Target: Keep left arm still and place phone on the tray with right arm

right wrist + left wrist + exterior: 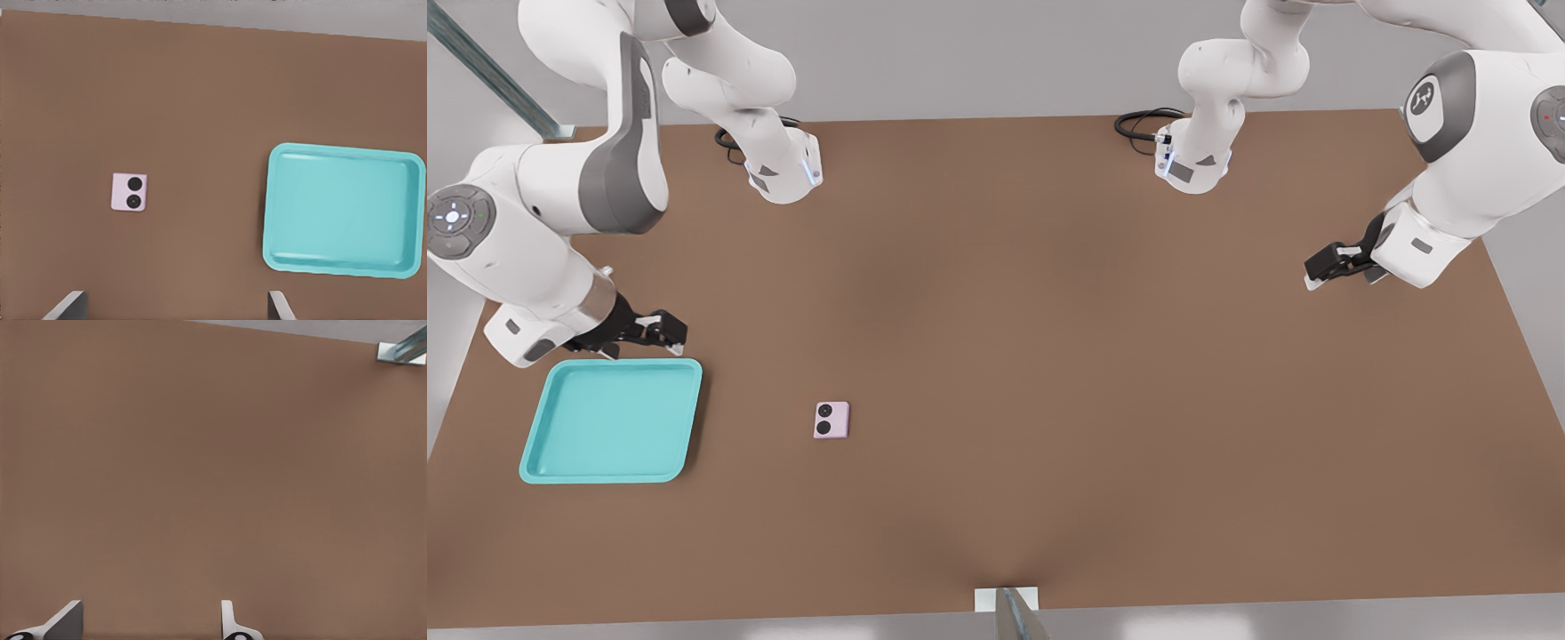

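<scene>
The pale pink phone (831, 420) lies flat on the brown table with its two black lenses facing up. It is apart from the turquoise tray (605, 418), which sits at the front view's left and holds nothing. The right arm's gripper (660, 332) hovers over the tray's far rim, open and with nothing between its fingers. The right wrist view looks down on the phone (129, 192) and the tray (340, 210) side by side, and the two fingertips of the gripper (173, 308) stand wide apart at the picture's edge.
The brown table (1049, 356) spreads wide to the phone's right in the front view. Both arm bases with black cables (1143, 120) stand along its far edge. A small metal bracket (1007, 600) sits at the near edge.
</scene>
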{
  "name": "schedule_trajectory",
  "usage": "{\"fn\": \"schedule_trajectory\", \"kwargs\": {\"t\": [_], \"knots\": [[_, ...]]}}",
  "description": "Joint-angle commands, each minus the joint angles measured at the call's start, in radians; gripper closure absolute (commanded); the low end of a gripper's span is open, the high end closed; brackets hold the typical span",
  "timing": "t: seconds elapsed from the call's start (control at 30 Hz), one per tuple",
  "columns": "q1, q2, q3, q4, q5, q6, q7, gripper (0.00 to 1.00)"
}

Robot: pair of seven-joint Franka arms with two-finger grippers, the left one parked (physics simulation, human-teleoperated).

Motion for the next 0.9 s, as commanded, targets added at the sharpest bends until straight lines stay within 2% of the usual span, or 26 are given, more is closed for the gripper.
{"fn": "schedule_trajectory", "kwargs": {"t": [0.0,0.13,0.3,0.4,0.47,0.6,0.87], "knots": [[0.0,-0.001,-0.001,0.001,0.008,0.022,0.021,0.0],[0.021,0.042,0.0,0.002,0.003,0.085,0.023,0.0],[0.109,0.252,0.0,0.004,0.003,0.302,0.21,0.0],[0.139,0.358,0.0,-0.007,0.007,0.356,0.319,0.0],[0.155,0.366,0.025,-0.059,0.009,0.421,0.429,0.0],[0.17,0.372,0.062,-0.097,0.008,0.447,0.483,0.0],[0.164,0.388,0.083,-0.24,0.006,0.596,0.482,0.0]]}}
